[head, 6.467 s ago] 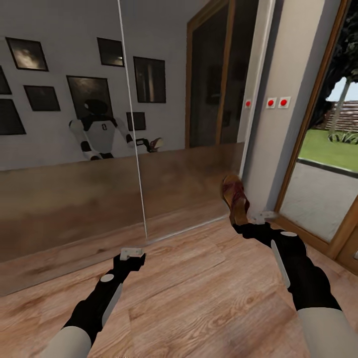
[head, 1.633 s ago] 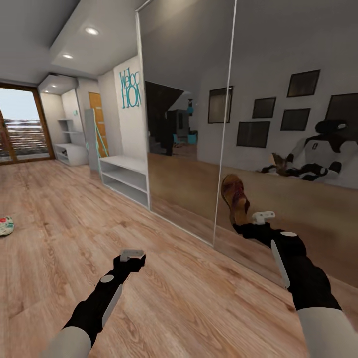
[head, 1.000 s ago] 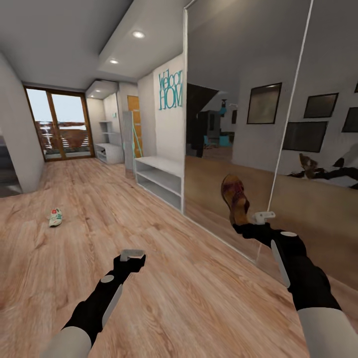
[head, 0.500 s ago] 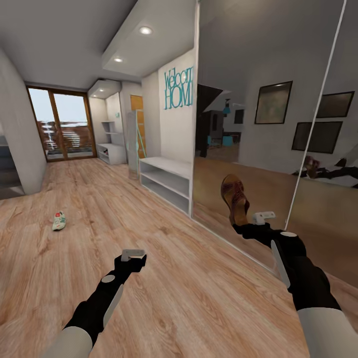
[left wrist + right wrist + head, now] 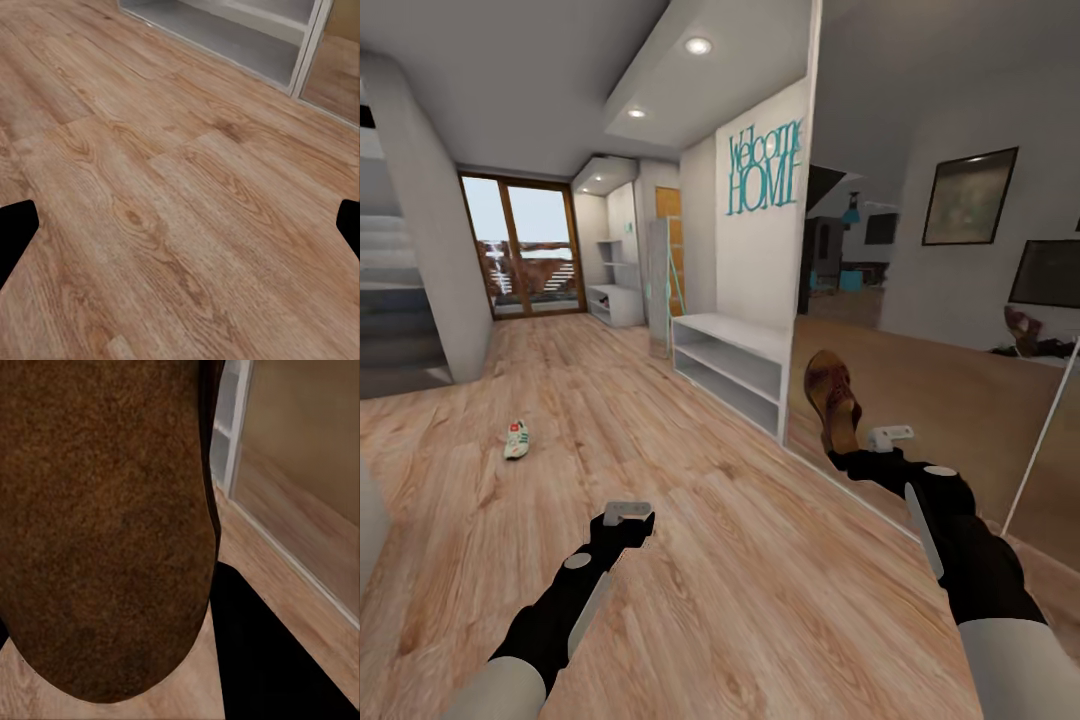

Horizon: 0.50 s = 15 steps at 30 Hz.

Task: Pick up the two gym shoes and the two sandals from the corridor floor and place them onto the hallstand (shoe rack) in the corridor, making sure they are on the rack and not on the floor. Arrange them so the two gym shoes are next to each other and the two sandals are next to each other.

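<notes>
In my right claw [image 5: 857, 447] a sandal [image 5: 832, 396] stands upright, pinched at its heel end, toe up. My left claw [image 5: 628, 513] hangs wide and empty over the corridor floor [image 5: 740, 560]. One gym shoe [image 5: 516, 439] lies on the planks, well apart from the hallstand [image 5: 735, 368] beside the mirror [image 5: 950, 300]

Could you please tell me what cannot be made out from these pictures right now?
- Right wrist view: the dark reddish-brown leather sandal blocks the right claw's fingertips.
- Head view: the white green-striped gym shoe is too small for detail.
- Head view: the white hallstand's far side is hidden by the viewing angle.
</notes>
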Motion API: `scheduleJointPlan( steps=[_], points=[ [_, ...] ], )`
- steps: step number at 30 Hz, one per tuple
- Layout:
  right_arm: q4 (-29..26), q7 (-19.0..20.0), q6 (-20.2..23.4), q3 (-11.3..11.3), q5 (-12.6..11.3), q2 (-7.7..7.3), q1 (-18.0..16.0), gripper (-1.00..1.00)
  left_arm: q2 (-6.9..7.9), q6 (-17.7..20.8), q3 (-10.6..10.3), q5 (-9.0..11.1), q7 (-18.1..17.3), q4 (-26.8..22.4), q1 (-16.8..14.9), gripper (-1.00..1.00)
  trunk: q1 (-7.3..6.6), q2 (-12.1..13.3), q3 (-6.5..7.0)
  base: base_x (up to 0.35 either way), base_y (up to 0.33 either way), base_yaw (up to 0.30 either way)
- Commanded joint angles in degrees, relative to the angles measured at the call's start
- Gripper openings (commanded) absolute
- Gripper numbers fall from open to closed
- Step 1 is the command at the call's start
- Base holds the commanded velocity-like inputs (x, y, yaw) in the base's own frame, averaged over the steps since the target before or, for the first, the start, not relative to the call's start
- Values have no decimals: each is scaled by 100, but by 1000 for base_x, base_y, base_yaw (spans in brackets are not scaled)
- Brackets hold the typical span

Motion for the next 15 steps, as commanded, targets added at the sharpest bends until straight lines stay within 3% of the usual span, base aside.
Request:
scheduleJointPlan(
  steps=[1,9,15],
  points=[
    [-11,25,37,-8,12,0,-3,-100,-1,30,-1,11,-10,-7,-3,100,1,-3,-12,241,226,250],
    [-11,25,44,0,12,0,-4,-100,-3,30,-3,13,-10,0,-3,100,1,-3,-36,247,221,277],
    [-11,25,45,1,12,0,-5,-100,-4,30,0,16,-10,2,-1,100,1,-3,-37,302,130,293]
  ],
)
